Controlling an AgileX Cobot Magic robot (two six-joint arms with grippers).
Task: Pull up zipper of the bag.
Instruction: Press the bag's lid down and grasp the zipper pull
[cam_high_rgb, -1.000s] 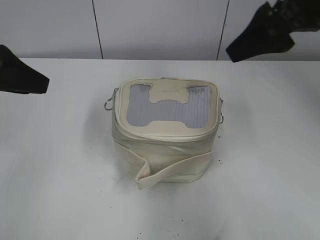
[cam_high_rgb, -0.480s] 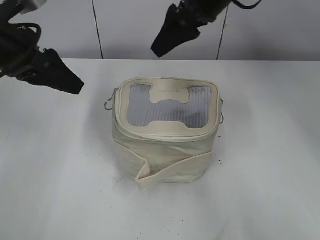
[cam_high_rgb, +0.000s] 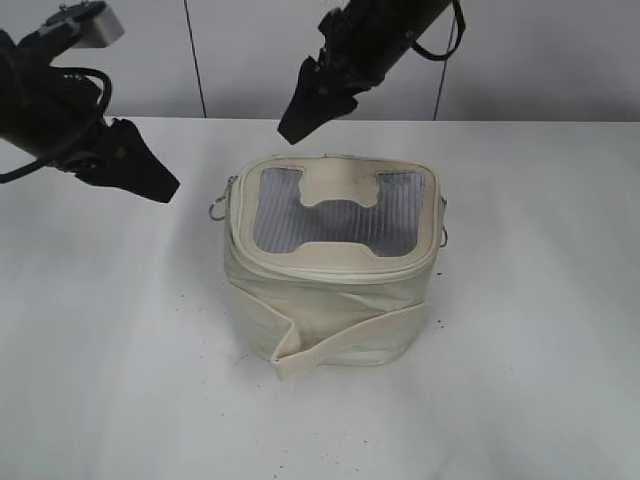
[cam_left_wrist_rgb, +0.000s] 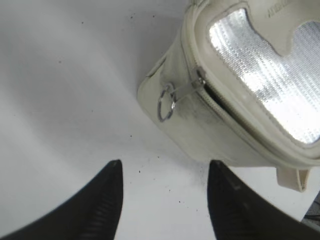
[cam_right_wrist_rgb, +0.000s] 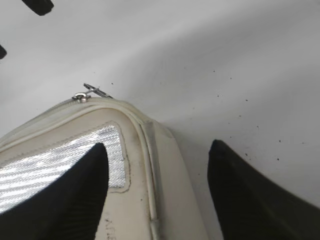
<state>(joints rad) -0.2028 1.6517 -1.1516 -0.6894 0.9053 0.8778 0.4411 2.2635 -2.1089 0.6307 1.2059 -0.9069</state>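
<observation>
The bag (cam_high_rgb: 330, 262) sits in the middle of the white table (cam_high_rgb: 540, 330), with its grey window facing up. The zipper (cam_left_wrist_rgb: 220, 102) runs around the rim of the top. One silver slider with a ring pull (cam_left_wrist_rgb: 170, 100) hangs at the bag's left far corner. Another small slider (cam_high_rgb: 443, 238) shows on the right side.

The left gripper (cam_high_rgb: 160, 188) hovers over the table to the left of the bag, well apart from it. Its two fingers are spread wide with nothing between them. In the left wrist view the ring pull lies straight ahead of the gap between the fingers, so this arm looks nearer to it.

The right gripper (cam_high_rgb: 290, 130) hangs above the far edge of the bag, also spread and holding nothing. It looks set to steady the bag.
</observation>
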